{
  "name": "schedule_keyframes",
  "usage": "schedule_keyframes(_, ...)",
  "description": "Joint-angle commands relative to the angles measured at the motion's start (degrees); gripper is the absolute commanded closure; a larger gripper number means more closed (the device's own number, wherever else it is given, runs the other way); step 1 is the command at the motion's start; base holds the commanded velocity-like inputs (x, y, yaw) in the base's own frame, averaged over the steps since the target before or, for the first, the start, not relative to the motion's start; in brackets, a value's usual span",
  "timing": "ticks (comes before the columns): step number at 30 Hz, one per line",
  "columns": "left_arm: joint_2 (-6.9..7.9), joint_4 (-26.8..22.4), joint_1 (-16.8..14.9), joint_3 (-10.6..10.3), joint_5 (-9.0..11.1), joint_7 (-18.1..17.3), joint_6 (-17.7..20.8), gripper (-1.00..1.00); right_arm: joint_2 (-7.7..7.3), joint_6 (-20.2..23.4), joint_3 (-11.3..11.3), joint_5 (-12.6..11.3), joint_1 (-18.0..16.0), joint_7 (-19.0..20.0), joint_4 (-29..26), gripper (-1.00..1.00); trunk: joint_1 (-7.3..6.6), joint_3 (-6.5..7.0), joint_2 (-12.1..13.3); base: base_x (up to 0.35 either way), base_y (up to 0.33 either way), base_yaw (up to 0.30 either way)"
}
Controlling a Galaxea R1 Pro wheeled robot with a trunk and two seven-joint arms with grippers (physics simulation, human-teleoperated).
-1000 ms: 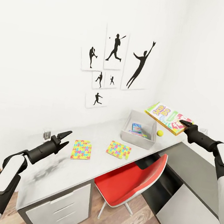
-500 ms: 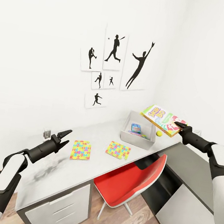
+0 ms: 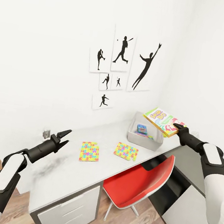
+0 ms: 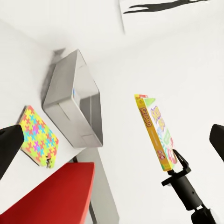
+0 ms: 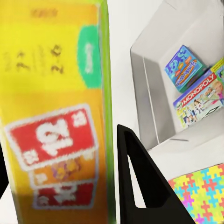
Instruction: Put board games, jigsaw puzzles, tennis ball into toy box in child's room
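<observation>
My left gripper (image 3: 64, 136) hangs lower left, fingers spread, empty. Mid-frame, both jigsaw puzzles (image 3: 89, 151) (image 3: 126, 151) lie unpacked on the desk (image 3: 62, 176). Right gripper (image 3: 177, 127) pinches a board game (image 3: 163, 121) over the toy box (image 3: 144, 139); two games inside. Ball unseen.

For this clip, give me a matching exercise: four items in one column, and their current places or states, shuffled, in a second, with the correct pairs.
Items:
1. Skip-Bo board game
2. Monopoly box
3. jigsaw puzzle nearer the left gripper
4. red chair

Places or states:
A. lying flat on the desk
B. inside the grey toy box
C. held in the air by the right gripper
D. pushed in at the desk's front edge

Pairs: 1-C, 2-B, 3-A, 4-D
</observation>
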Motion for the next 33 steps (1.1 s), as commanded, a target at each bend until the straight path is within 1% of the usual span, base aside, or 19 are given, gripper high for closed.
schedule_keyframes(1, 0.0, 0.03, -0.06, 0.08, -0.01, -0.18, 0.32, -1.0, 0.04, 0.36, -0.26, 0.05, -0.08, 0.2, 0.0, 1.0, 0.04, -0.12, -0.13, 0.0, 0.273, 0.0)
schedule_keyframes(2, 0.01, 0.01, -0.06, 0.07, -0.01, -0.19, 0.32, -1.0, 0.12, -0.11, -0.88, 0.03, -0.1, -0.3, 0.28, 1.0, 0.04, -0.12, -0.13, 0.0, 0.279, 0.0)
schedule_keyframes(3, 0.01, 0.01, -0.06, 0.07, -0.01, -0.19, 0.32, -1.0, 0.12, -0.11, -0.88, 0.03, -0.1, -0.3, 0.28, 1.0, 0.04, -0.12, -0.13, 0.0, 0.279, 0.0)
schedule_keyframes(7, 0.07, -0.03, -0.06, 0.06, -0.02, -0.2, 0.37, -1.0, 0.21, -0.69, -2.9, 0.05, -0.39, -1.02, 0.59, 1.0, 0.04, -0.12, -0.13, 0.0, 0.284, 0.0)
schedule_keyframes(8, 0.07, -0.03, -0.06, 0.06, -0.02, -0.2, 0.37, -1.0, 0.21, -0.69, -2.9, 0.05, -0.39, -1.02, 0.59, 1.0, 0.04, -0.12, -0.13, 0.0, 0.286, 0.0)
schedule_keyframes(11, 0.1, -0.04, -0.06, 0.05, -0.04, -0.2, 0.39, -1.0, 0.22, -1.25, -4.05, 0.07, -0.74, -2.05, 0.73, 1.0, 0.04, -0.12, -0.13, 0.0, 0.287, 0.0)
schedule_keyframes(14, 0.11, -0.05, -0.06, 0.05, -0.01, -0.2, 0.4, -1.0, 0.14, -2.36, -4.68, 0.06, -1.08, -4.21, 0.85, 1.0, 0.04, -0.12, -0.13, 0.0, 0.286, 0.0)
schedule_keyframes(15, 0.1, -0.05, -0.06, 0.05, -0.02, -0.2, 0.41, -1.0, 0.09, -3.0, -4.97, 0.03, -1.39, -6.03, 1.1, 1.0, 0.04, -0.12, -0.13, 0.0, 0.218, 0.0)
schedule_keyframes(16, 0.05, -0.07, -0.06, 0.05, -0.03, -0.2, 0.41, -1.0, 0.09, -3.25, -5.15, 0.01, -1.6, -6.89, 1.32, 1.0, 0.04, -0.12, -0.13, 0.0, 0.174, 0.0)
schedule_keyframes(18, -0.07, -0.11, -0.06, 0.02, -0.04, -0.2, 0.41, -1.0, 0.09, -3.67, -5.74, -0.03, -2.14, -8.3, 1.88, 1.0, 0.04, -0.12, -0.13, 0.0, 0.125, 0.0)
schedule_keyframes(19, -0.19, -0.4, -0.06, -0.02, -0.05, -0.2, 0.41, -1.0, 0.09, -4.16, -6.82, -0.08, -2.67, -9.24, 2.7, 1.0, 0.04, -0.12, -0.13, 0.0, 0.071, 0.0)
schedule_keyframes(20, -0.19, -0.4, -0.06, -0.02, -0.05, -0.2, 0.41, -1.0, 0.09, -4.16, -6.82, -0.08, -2.67, -9.24, 2.7, 1.0, 0.04, -0.12, -0.13, 0.0, 0.071, 0.0)
schedule_keyframes(21, -0.23, -0.63, -0.06, -0.04, -0.06, -0.18, 0.41, -1.0, 0.09, -4.42, -7.49, -0.09, -2.87, -9.58, 3.19, 1.0, 0.04, -0.12, -0.13, 0.0, 0.057, 0.0)
schedule_keyframes(22, -0.29, -1.14, -0.04, -0.07, -0.09, -0.16, 0.41, -1.0, -0.04, -4.79, -8.93, -0.12, -3.15, -10.17, 4.28, 1.0, 0.04, -0.12, -0.13, 0.0, 0.037, 0.0)
schedule_keyframes(25, -0.34, -1.68, -0.01, -0.1, -0.13, -0.14, 0.42, -1.0, -0.48, -4.94, -10.7, -0.15, -3.39, -11.39, 5.56, 1.0, 0.04, -0.12, -0.13, 0.0, 0.024, 0.0)
schedule_keyframes(26, -0.34, -1.68, -0.01, -0.1, -0.13, -0.14, 0.42, -1.0, -0.48, -4.94, -10.7, -0.15, -3.39, -11.39, 5.56, 1.0, 0.04, -0.12, -0.13, 0.0, 0.019, 0.0)
schedule_keyframes(29, -0.4, -1.96, 0.01, -0.11, -0.14, -0.09, 0.42, -1.0, -1.02, -5.01, -11.72, -0.24, -3.36, -12.69, 6.09, 1.0, 0.04, -0.12, -0.13, 0.0, 0.012, 0.0)
schedule_keyframes(33, -0.45, -2.1, 0.02, -0.12, -0.15, -0.08, 0.42, -1.0, -1.08, -5.23, -12.26, -0.52, -3.33, -13.5, 6.54, 1.0, 0.04, -0.12, -0.13, 0.0, 0.007, 0.0)
